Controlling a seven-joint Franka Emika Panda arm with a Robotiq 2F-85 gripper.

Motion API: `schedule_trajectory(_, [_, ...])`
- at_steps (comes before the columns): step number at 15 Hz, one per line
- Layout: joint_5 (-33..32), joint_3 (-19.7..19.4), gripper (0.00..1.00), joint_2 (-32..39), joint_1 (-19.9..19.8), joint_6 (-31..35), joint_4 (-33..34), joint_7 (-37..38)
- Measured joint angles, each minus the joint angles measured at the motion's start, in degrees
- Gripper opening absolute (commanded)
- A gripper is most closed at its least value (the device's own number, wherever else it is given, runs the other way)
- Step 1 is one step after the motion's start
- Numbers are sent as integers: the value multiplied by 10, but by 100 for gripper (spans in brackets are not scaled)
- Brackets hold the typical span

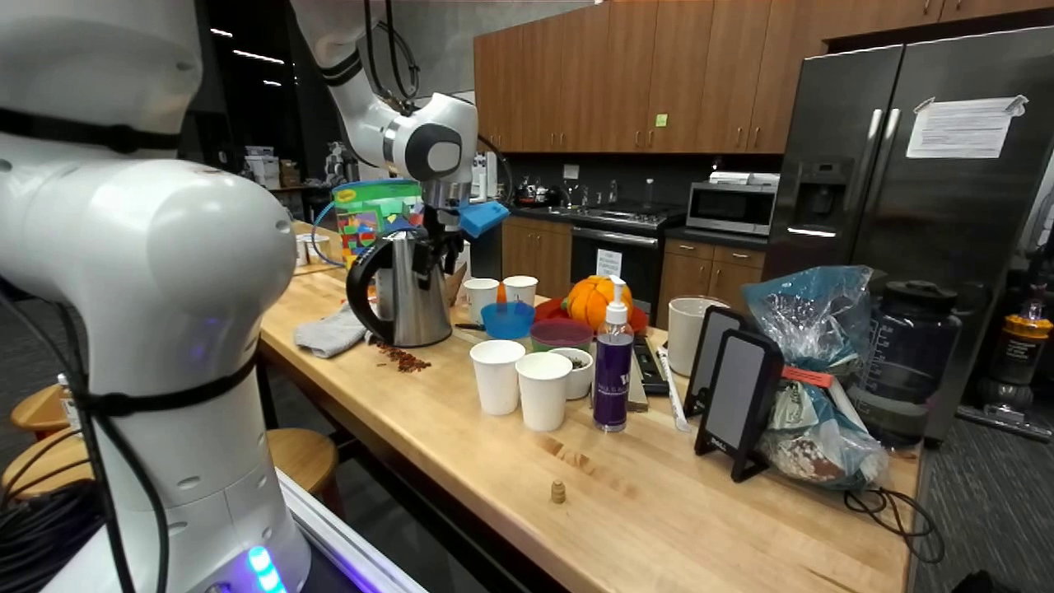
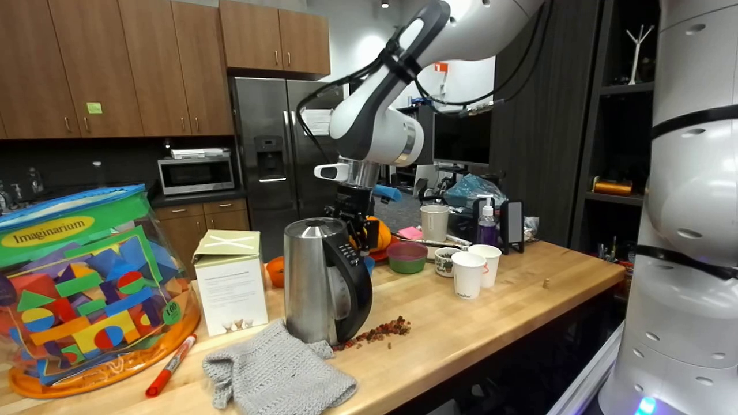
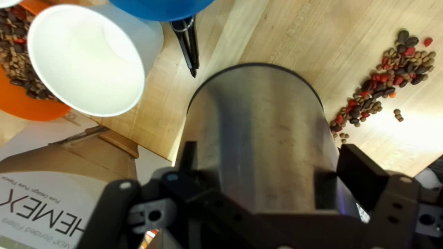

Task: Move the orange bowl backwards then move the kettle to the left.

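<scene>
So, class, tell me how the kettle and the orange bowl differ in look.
The kettle is tall; the orange bowl is low. The kettle is shiny steel with a dark handle; the bowl is orange, with no handle showing. The kettle is lidded; the bowl is open, holding dried bits. Both have rounded sides.

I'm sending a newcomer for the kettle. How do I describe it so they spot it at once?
In an exterior view, find the table with the big colourful bag. Right of the bag, past the box, the kettle stands just beyond the grey cloth. Unlike the white cups, it is shiny steel, taller, with a black looped handle.
</scene>
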Motion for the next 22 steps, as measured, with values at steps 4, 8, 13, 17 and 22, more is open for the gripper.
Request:
schedule_trajectory(4, [-8,5,100,9,0,-6,13,1])
schedule_trajectory(8, [-20,10,100,19,0,-14,28,3])
schedule_trajectory(13, [-32,16,100,32,0,-25,47,6])
schedule_trajectory(17, [-33,21,100,39,-1,-29,56,6])
schedule_trajectory(22, [-36,23,100,43,-3,-31,61,10])
